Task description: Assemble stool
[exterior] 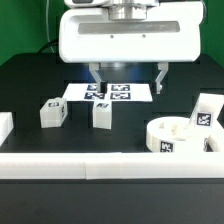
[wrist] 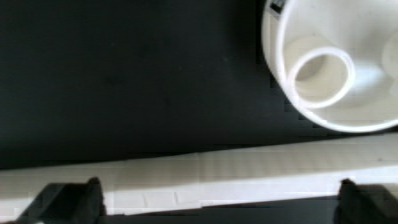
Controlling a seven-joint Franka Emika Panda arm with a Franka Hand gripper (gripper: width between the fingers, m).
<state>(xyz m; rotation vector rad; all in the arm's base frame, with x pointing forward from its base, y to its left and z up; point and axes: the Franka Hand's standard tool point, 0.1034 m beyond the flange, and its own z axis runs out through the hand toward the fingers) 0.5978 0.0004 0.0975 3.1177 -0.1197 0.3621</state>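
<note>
Black table point(exterior: 30, 85), gripper point(exterior: 128, 82) jaws spread wide, above the front rail.
I see the seat point(exterior: 180, 136) near the front rail point(exterior: 90, 166), a narrow gap between them; open table lies around two legs point(exterior: 52, 114).

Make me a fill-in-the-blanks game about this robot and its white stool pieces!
1. The robot's two-finger gripper is ___, holding nothing.
2. The thick round white plastic seat rests on the ___ table.
3. The short blocky white plastic leg nearest the flat white marker board stands on the exterior view's ___ of the seat.
Missing words: open, black, left.
</note>
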